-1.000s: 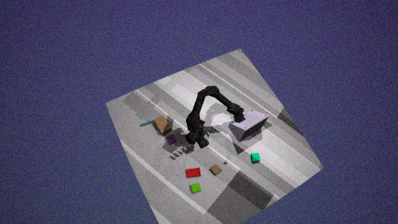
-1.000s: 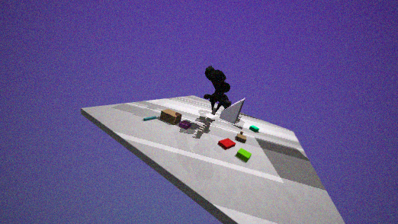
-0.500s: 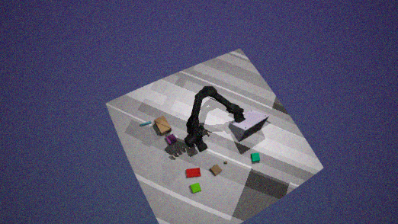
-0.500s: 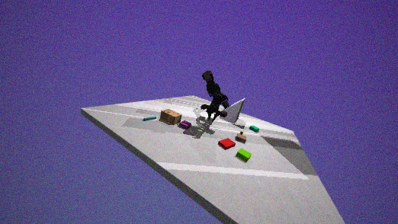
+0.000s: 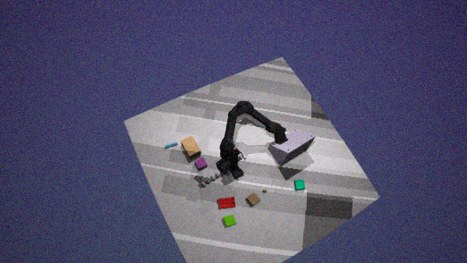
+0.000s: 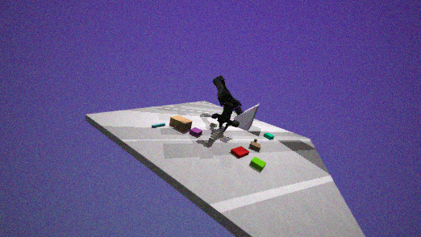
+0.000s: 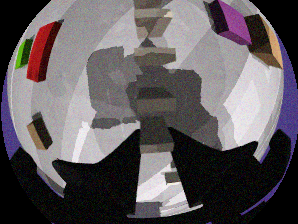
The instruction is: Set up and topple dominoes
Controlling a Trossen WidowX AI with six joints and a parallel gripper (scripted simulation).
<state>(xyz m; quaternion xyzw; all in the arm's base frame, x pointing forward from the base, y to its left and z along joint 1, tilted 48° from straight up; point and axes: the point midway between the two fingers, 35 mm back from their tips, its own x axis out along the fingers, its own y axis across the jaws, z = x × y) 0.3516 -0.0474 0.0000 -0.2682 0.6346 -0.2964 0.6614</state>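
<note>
Hovering low over the near end of the domino row (image 5: 207,180), the gripper (image 5: 228,175) is partly closed and clamped on a gray domino (image 7: 154,137), which hangs between the dark fingers in the wrist view. The row itself sits on the gray striped surface (image 5: 268,233), just beside the purple block (image 5: 200,163) and a bit farther from the tan box (image 5: 191,146). On the row's other side lie a red block (image 5: 226,202), a brown block (image 5: 253,199) and a green block (image 5: 229,220). A teal block (image 5: 300,184) sits well apart from the row.
</note>
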